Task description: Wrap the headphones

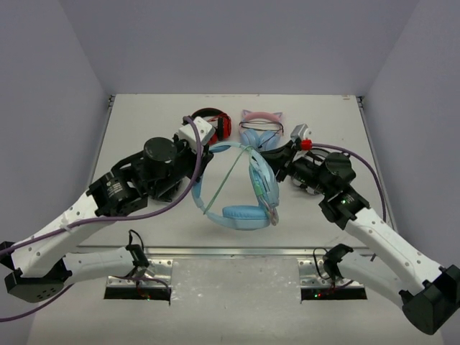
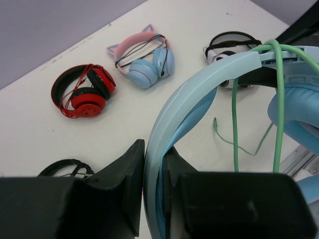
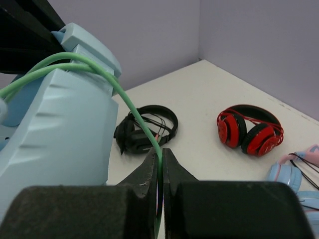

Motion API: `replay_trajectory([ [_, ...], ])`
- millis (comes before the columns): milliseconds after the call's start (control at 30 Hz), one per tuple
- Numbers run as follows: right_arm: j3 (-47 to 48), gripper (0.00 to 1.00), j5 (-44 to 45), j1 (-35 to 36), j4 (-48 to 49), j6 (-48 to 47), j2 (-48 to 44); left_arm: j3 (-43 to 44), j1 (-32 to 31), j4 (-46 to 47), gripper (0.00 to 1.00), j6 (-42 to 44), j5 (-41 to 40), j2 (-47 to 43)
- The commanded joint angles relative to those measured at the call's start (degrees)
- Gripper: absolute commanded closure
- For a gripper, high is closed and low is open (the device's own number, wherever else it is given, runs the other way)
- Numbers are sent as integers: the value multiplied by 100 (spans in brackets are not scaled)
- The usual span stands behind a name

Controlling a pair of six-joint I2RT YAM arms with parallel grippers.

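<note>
The right fingers [image 3: 152,169] are nearly shut, pinching the thin mint-green cable [image 3: 134,112] between their tips. From there the cable rises and passes over the top of the light-blue headphones [image 3: 55,129], where two strands lie side by side across the headband.

The left fingers [image 2: 137,164] are part open around the wide headband [image 2: 199,99], one on each face and both pressed against it. In that view the cable [image 2: 235,129] hangs over the far end of the band in two strands, and a loose end runs out along the table [image 2: 40,134].

From above, the headphones [image 1: 241,214] sit at the middle of the table [image 1: 144,122] between the two arms. The band arches up toward the left fingers and one ear cup is low at the near side – whether it touches the surface cannot be told. A stretch of cable [image 1: 226,180] crosses the open arc of the band.

Other pairs lie further back:
- A red pair [image 1: 215,122].
- A pale-blue pair with pink cat ears [image 1: 259,129], beside the red one.
- A black pair [image 3: 144,129], seen from the right wrist.
- A white-and-black pair [image 2: 229,47] – seen from the left wrist, just beyond the headband.
</note>
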Motion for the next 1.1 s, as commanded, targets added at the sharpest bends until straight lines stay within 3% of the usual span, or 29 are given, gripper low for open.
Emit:
replay_trajectory([
  [0, -278, 99, 147, -54, 80, 262, -329, 694, -62, 1083, 100, -235, -547, -48],
  [267, -481, 99, 446, -46, -70, 288, -602, 800, -53, 1382, 100, -244, -645, 31],
  [567, -833, 99, 903, -54, -158, 270, -980, 844, -62, 1549, 100, -323, -1304, -48],
  [900, -596, 98, -151, -54, 535, 525, -251, 818, -62, 1848, 100, -788, -154, 5],
  [1067, -701, 83, -704, -54, 1379, 850, 266, 861, -62, 2112, 100, -921, 206, -110],
])
